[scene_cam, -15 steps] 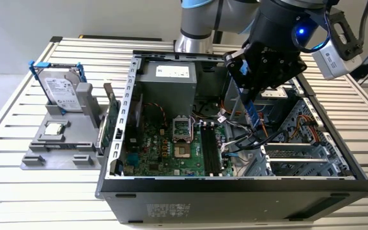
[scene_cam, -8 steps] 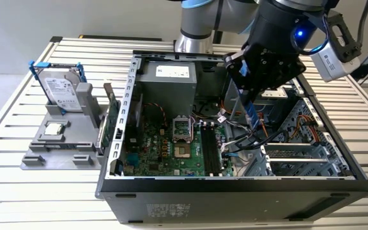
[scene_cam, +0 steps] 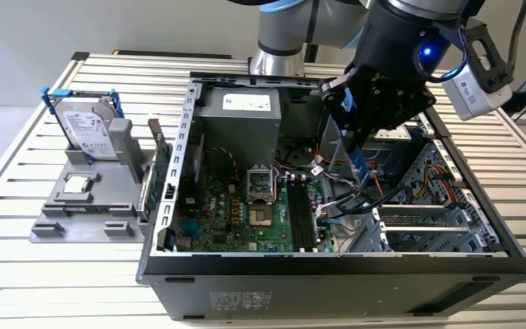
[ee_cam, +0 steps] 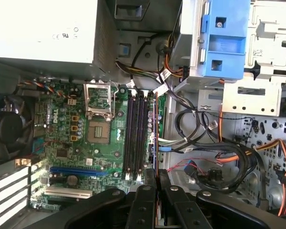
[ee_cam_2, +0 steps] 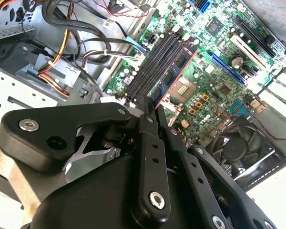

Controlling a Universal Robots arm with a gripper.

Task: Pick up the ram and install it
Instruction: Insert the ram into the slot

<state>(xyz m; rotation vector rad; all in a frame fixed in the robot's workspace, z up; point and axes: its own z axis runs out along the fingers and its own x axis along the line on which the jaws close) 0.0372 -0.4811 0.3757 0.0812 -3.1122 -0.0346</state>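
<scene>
In the exterior view the Universal Robots arm (scene_cam: 286, 31) stands at the far side, its grey joints high up, and bends toward the exterior view's right into a dark wrist (scene_cam: 400, 41) with a blue light (scene_cam: 424, 51) lit on it. The wrist slants downward and toward the exterior view's left. Below it the black gripper (scene_cam: 353, 140) points down, its linkages spread wide at the body and drawn in toward the tips. In both wrist views the two fingers (ee_cam: 149, 191) stand nearly parallel and close together, pinched on the ram (ee_cam: 156, 136), which juts straight out past the fingertips, edge-on in the first and with its broad face showing in the second.
</scene>
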